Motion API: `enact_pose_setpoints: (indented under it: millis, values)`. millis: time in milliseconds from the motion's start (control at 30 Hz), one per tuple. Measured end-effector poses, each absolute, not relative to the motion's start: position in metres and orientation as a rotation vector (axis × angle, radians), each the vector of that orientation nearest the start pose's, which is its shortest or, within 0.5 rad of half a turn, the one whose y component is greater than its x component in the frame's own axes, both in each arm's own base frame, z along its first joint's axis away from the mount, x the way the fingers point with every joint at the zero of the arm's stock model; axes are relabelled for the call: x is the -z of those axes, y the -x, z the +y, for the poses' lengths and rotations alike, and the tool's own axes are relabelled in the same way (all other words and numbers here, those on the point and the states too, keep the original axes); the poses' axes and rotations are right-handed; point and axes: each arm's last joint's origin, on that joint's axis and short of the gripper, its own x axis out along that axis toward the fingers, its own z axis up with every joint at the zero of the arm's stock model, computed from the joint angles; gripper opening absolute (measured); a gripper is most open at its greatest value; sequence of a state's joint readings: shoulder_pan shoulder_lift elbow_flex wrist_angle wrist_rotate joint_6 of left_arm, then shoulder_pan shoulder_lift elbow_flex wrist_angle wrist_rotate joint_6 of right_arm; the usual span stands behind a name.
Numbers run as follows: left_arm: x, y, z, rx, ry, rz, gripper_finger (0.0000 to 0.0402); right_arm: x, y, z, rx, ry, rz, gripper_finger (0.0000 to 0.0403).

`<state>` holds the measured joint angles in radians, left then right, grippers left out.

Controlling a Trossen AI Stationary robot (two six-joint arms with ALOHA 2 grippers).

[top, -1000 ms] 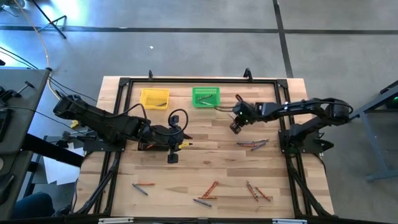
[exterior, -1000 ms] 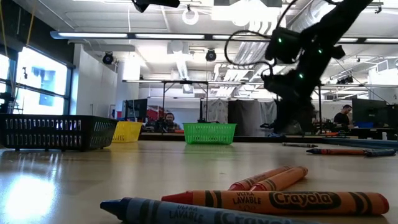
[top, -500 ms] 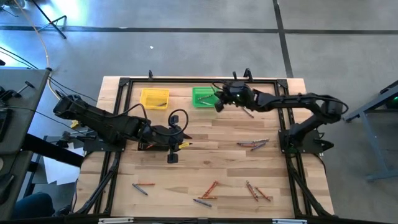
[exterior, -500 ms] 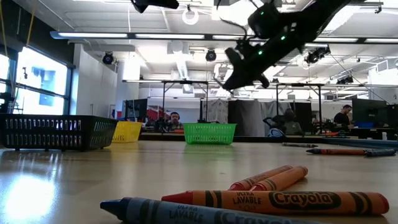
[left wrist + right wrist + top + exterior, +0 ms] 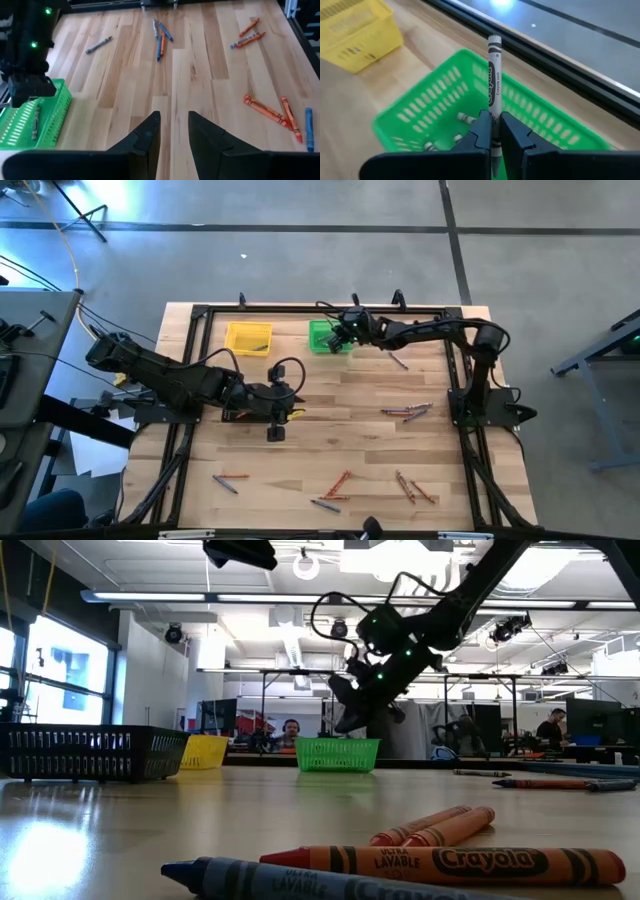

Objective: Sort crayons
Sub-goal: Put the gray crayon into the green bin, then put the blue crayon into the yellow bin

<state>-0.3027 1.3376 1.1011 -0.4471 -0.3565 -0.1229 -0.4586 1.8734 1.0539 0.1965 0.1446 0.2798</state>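
1. My left gripper (image 5: 277,427) waits over the left-middle of the table (image 5: 340,395), just by the black mesh bin (image 5: 90,751). Its wrist view shows the fingers (image 5: 147,136) standing apart with nothing between them.
2. The yellow bin (image 5: 248,337) sits at the far edge, left of the green bin (image 5: 323,336). The high view suggests something thin lying in the yellow one, but I cannot make it out.
3. My right gripper (image 5: 493,131) is clamped on a grey crayon (image 5: 493,80), which stands up past the fingertips. It hangs just above the green bin, which already holds a few grey sticks.
4. So I judge the step in hand is the drop of this grey one. Next I need to part the jaws squarely over the basket, low enough that the stick does not bounce over the mesh wall.
5. Loose crayons (image 5: 406,412) remain: a cluster right of centre, one stick (image 5: 398,361) near the green bin, more along the near edge (image 5: 336,485). Much sorting is left.
6. The surface is pale wood planks in a black frame; the floor around it is grey concrete.
7. Beyond the table the low view shows a bright workshop with ceiling lights, benches, and people seated at screens.
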Motion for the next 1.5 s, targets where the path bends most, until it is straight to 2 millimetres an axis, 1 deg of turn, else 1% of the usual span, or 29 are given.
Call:
enact_pose_setpoints:
  millis: [67, 200, 367, 567, 633, 767, 833, 967, 1033, 1133, 1200, 1267, 1367, 1500]
  values:
    - [-0.301, -0.274, -0.075, -0.095, -0.103, 0.652, 0.0085, -0.165, -0.349, -0.176, 0.648, -0.365, 0.524, 0.0008]
    - [-0.300, -0.274, -0.075, -0.106, -0.107, 0.660, 0.0085, -0.166, -0.350, -0.176, 0.619, -0.373, 0.565, 0.0024]
    - [-0.299, -0.273, -0.073, -0.147, -0.099, 0.664, 0.0085, -0.163, -0.348, -0.175, 0.603, -0.335, 0.637, 0.0069]
    - [-0.299, -0.272, -0.073, -0.150, -0.102, 0.671, 0.0085, -0.161, -0.344, -0.173, 0.602, -0.342, 0.708, 0.0116]
    - [-0.298, -0.272, -0.073, -0.153, -0.098, 0.676, 0.0085, -0.169, -0.341, -0.171, 0.591, -0.330, 0.767, 0.0122]
    - [-0.297, -0.271, -0.073, -0.160, -0.088, 0.690, 0.0085, -0.204, -0.328, -0.161, 0.532, -0.292, 0.887, 0.0123]
    - [-0.296, -0.271, -0.073, -0.161, -0.088, 0.695, 0.0085, -0.221, -0.319, -0.149, 0.503, -0.274, 0.952, 0.0123]
    - [-0.292, -0.270, -0.072, -0.163, -0.094, 0.708, 0.0085, -0.254, -0.293, -0.114, 0.444, -0.266, 1.054, 0.0123]
    - [-0.287, -0.269, -0.072, -0.165, -0.099, 0.719, 0.0085, -0.263, -0.278, -0.095, 0.440, -0.280, 1.110, 0.0123]
    - [-0.282, -0.268, -0.071, -0.173, -0.106, 0.731, 0.0085, -0.271, -0.259, -0.065, 0.474, -0.282, 1.164, 0.0123]
    - [-0.281, -0.268, -0.071, -0.180, -0.106, 0.725, 0.0085, -0.269, -0.249, -0.046, 0.502, -0.277, 1.172, 0.0123]
    - [-0.279, -0.268, -0.071, -0.187, -0.110, 0.726, 0.0085, -0.262, -0.239, -0.029, 0.511, -0.282, 1.178, 0.0123]
    - [-0.280, -0.268, -0.071, -0.187, -0.107, 0.719, 0.0085, -0.244, -0.225, -0.007, 0.494, -0.292, 1.211, 0.0123]
    - [-0.281, -0.270, -0.071, -0.185, -0.097, 0.694, 0.0085, -0.214, -0.208, 0.012, 0.495, -0.283, 1.290, 0.0123]
